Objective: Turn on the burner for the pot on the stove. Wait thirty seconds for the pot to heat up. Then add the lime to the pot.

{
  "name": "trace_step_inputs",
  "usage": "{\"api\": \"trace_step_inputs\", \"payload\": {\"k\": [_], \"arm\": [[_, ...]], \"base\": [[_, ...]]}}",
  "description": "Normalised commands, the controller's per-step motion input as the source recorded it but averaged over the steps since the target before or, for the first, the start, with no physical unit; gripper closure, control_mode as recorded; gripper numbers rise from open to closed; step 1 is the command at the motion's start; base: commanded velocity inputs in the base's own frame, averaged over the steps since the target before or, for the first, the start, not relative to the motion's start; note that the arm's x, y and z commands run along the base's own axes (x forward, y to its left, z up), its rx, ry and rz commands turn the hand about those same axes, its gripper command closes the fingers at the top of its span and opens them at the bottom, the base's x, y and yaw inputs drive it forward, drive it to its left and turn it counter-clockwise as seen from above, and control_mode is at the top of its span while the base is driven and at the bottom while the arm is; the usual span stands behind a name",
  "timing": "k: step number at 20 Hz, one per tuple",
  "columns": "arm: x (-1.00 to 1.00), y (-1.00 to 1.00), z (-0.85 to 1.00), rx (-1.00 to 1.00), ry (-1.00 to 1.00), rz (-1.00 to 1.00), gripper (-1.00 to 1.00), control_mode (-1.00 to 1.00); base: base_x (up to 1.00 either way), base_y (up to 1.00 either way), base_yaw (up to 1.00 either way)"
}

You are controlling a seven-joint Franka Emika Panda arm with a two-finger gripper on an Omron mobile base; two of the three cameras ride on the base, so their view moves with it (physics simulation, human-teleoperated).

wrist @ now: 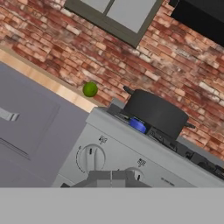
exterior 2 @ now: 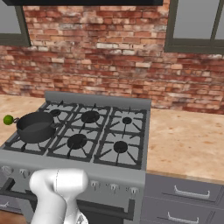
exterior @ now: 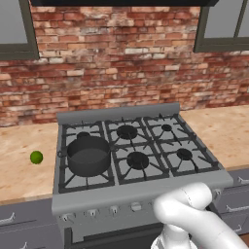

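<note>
Dark grey, the pot [exterior: 88,155] sits on the stove's [exterior: 141,190] front-left grate, with a blue flame [wrist: 138,125] showing beneath it in the hand view. Left of the stove, the lime [exterior: 36,157] lies on the wooden counter [exterior: 22,165]. The gripper [wrist: 111,178] is closed, empty, at a front knob [wrist: 138,174], beside another knob [wrist: 90,158].

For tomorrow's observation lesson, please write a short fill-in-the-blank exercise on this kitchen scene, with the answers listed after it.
1. The pot stands on the front ____ burner of the stove.
2. The lime lies on the ____, left of the stove.
3. In the hand view, a small flame of ____ colour shows under the pot.
4. The wall behind the stove is made of ____.

Missing words: left; counter; blue; brick
</note>
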Motion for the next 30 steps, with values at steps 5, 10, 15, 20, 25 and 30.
{"api": "trace_step_inputs", "payload": {"k": [5,10,15,20,25,30], "arm": [[0.0,0.0,0.0,0.0,0.0,0.01,1.0,-1.0],[0.0,0.0,0.0,0.0,0.0,0.0,1.0,-1.0],[0.0,0.0,0.0,0.0,0.0,0.0,1.0,-1.0],[0.0,0.0,0.0,0.0,0.0,0.0,1.0,-1.0],[0.0,0.0,0.0,0.0,0.0,0.0,1.0,-1.0],[0.0,0.0,0.0,0.0,0.0,0.0,1.0,-1.0]], "base": [[0.0,0.0,0.0],[0.0,0.0,0.0],[0.0,0.0,0.0],[0.0,0.0,0.0],[0.0,0.0,0.0],[0.0,0.0,0.0]]}}
